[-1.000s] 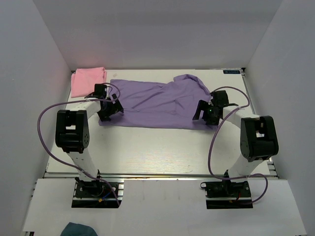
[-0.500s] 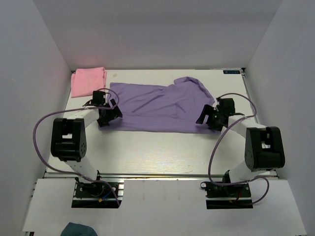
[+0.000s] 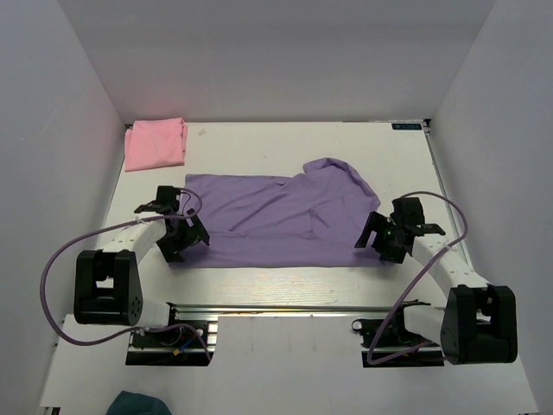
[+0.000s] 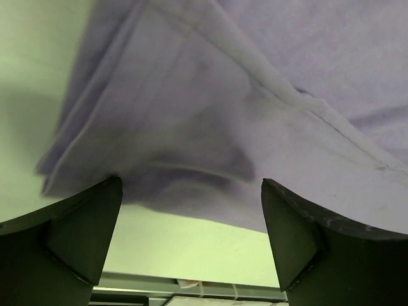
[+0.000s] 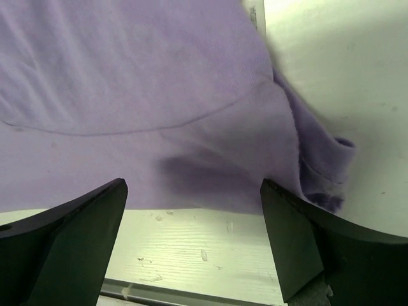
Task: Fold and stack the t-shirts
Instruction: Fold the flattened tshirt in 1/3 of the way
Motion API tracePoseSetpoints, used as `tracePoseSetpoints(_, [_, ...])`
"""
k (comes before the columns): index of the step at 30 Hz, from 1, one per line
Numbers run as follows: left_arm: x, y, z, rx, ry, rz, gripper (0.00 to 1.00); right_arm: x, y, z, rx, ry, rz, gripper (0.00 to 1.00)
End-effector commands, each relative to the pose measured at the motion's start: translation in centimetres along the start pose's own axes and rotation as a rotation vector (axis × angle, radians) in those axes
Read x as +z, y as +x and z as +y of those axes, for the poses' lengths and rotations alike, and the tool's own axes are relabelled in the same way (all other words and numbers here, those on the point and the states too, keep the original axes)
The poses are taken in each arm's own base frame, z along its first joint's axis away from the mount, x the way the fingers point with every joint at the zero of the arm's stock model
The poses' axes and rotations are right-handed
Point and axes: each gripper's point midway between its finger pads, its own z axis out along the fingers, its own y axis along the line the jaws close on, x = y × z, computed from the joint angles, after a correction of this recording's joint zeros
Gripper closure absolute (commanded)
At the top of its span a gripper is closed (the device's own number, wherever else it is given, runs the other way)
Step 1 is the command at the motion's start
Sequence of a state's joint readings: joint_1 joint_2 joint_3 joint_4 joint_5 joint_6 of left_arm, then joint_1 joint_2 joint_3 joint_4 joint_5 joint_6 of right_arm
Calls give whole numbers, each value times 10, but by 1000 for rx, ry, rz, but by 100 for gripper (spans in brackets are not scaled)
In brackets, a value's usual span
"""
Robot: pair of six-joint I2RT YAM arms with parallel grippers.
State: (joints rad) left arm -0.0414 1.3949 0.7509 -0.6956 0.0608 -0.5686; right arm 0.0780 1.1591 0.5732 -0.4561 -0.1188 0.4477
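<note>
The lavender-purple t-shirt [image 3: 276, 220] lies spread and creased across the middle of the white table [image 3: 285, 281], one part bunched at its far right. The pink t-shirt [image 3: 155, 143] lies folded at the far left corner. My left gripper [image 3: 183, 242] is at the purple shirt's near left corner. In the left wrist view [image 4: 191, 183] its jaws stand wide apart with the shirt's layered edge [image 4: 255, 95] lying between the tips. My right gripper [image 3: 378, 245] is at the near right corner. In the right wrist view [image 5: 193, 185] it is open too, over the shirt's hem [image 5: 140, 83].
White walls enclose the table on the left, back and right. A metal rail [image 3: 285, 307] runs along the near edge just below the shirt. Purple cables loop from both arms.
Both grippers have moved toward the near edge and the purple shirt has come with them, away from the pink shirt. The shirt lies flatter and nearer the rail.
</note>
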Motion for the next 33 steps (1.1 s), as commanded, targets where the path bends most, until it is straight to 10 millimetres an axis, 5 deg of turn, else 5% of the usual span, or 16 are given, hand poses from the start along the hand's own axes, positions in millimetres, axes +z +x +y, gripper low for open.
tracePoseSetpoints(1, [-25, -26, 0, -33, -35, -112, 0, -18, -39, 10, -83, -1, -111, 9])
tracePoseSetpoints(8, [-49, -108, -39, -39, 14, -302, 0, -39, -140, 60, -195, -82, -317, 9])
tracePoseSetpoints(9, [-54, -121, -48, -39, 28, -322, 0, -27, -146, 60, -196, -70, -303, 9])
tracePoseSetpoints(11, [-37, -138, -54, -42, 32, -312, 0, -31, -179, 77, -223, -86, -360, 9])
tracePoseSetpoints(13, [-35, -162, -70, -16, 57, -335, 0, -13, -196, 80, -260, -62, -331, 9])
tracePoseSetpoints(15, [-21, -185, -81, 16, 47, -328, 0, -28, -235, 109, -303, -91, -399, 9])
tracePoseSetpoints(16, [-17, -197, -80, 10, 13, -351, 0, 8, -226, 99, -333, -38, -293, 9])
tracePoseSetpoints(17, [-11, -201, -77, 7, -23, -336, 0, -9, -260, 120, -349, -56, -373, 9])
tracePoseSetpoints(18, [-16, -221, -86, 3, -21, -380, 0, -2, -263, 121, -360, -43, -359, 9])
tracePoseSetpoints(19, [5, -222, -82, 12, -60, -342, 0, 32, -261, 114, -358, -8, -301, 9])
tracePoseSetpoints(21, [9, -239, -88, 9, -67, -361, 0, 40, -289, 130, -380, -21, -333, 9])
tracePoseSetpoints(22, [15, -241, -89, 19, -71, -356, 0, 62, -286, 128, -386, -10, -292, 9])
tracePoseSetpoints(25, [38, -252, -81, 8, -121, -348, 0, 65, -323, 152, -411, -28, -344, 9])
tracePoseSetpoints(26, [38, -260, -83, 5, -128, -366, 0, 96, -314, 144, -409, -12, -285, 9])
tracePoseSetpoints(28, [58, -256, -77, 0, -165, -320, 0, 94, -333, 158, -412, -42, -335, 9])
tracePoseSetpoints(33, [78, -261, -92, 5, -97, -309, 0, 130, -342, 170, -423, -104, -370, 9])
